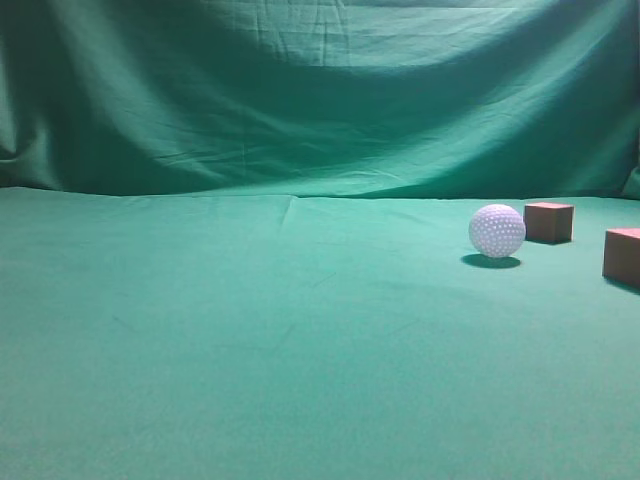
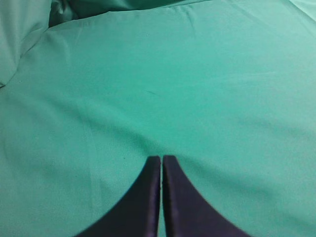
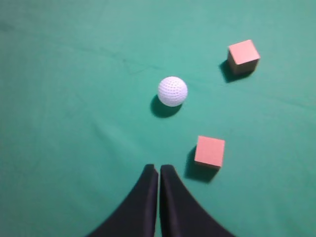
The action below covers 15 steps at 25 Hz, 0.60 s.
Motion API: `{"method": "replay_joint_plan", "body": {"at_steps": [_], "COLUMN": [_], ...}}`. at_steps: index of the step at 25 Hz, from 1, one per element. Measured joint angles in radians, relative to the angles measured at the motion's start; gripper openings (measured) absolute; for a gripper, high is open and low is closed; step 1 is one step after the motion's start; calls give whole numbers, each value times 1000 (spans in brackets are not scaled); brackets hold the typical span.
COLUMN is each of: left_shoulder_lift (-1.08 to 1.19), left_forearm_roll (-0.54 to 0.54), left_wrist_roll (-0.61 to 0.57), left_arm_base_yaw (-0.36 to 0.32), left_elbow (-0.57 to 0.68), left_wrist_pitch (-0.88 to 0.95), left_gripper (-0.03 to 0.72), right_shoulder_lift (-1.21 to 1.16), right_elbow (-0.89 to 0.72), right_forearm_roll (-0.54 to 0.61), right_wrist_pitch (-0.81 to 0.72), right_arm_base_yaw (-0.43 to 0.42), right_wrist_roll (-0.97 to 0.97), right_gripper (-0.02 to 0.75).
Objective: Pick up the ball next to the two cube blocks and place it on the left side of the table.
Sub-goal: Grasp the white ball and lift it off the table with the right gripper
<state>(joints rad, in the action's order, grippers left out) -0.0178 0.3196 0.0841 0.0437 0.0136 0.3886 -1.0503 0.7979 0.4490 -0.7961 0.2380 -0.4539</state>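
Observation:
The white dimpled ball (image 1: 497, 230) rests on the green table (image 1: 250, 330) at the right, just left of a reddish-brown cube block (image 1: 549, 221). The second cube block (image 1: 622, 256) sits at the right edge, nearer the camera. In the right wrist view the ball (image 3: 172, 91) lies ahead of my shut, empty right gripper (image 3: 159, 168), with one cube (image 3: 210, 151) close on its right and the other cube (image 3: 243, 55) farther off. My left gripper (image 2: 161, 158) is shut and empty above bare cloth. Neither gripper shows in the exterior view.
Green cloth covers the table and rises as a backdrop (image 1: 320, 90) behind it. The left wrist view shows cloth folds (image 2: 29, 29) at the upper left.

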Motion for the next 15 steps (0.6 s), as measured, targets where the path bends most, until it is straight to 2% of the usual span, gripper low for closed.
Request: {"method": "replay_joint_plan", "body": {"at_steps": [5, 8, 9, 10, 13, 15], "left_shoulder_lift": [0, 0, 0, 0, 0, 0], "left_forearm_roll": [0, 0, 0, 0, 0, 0], "left_wrist_roll": [0, 0, 0, 0, 0, 0], "left_arm_base_yaw": [0, 0, 0, 0, 0, 0], "left_elbow": [0, 0, 0, 0, 0, 0], "left_wrist_pitch": [0, 0, 0, 0, 0, 0], "left_gripper": [0, 0, 0, 0, 0, 0], "right_shoulder_lift": [-224, -354, -397, -438, -543, -601], "right_elbow": [107, 153, 167, 181, 221, 245], "right_forearm_roll": [-56, -48, -41, -37, -31, -31], "right_wrist_pitch": [34, 104, 126, 142, 169, 174], "right_arm_base_yaw": [113, 121, 121, 121, 121, 121], "right_wrist_roll": [-11, -11, -11, -11, -11, -11], "right_gripper": [0, 0, 49, 49, 225, 391]}}
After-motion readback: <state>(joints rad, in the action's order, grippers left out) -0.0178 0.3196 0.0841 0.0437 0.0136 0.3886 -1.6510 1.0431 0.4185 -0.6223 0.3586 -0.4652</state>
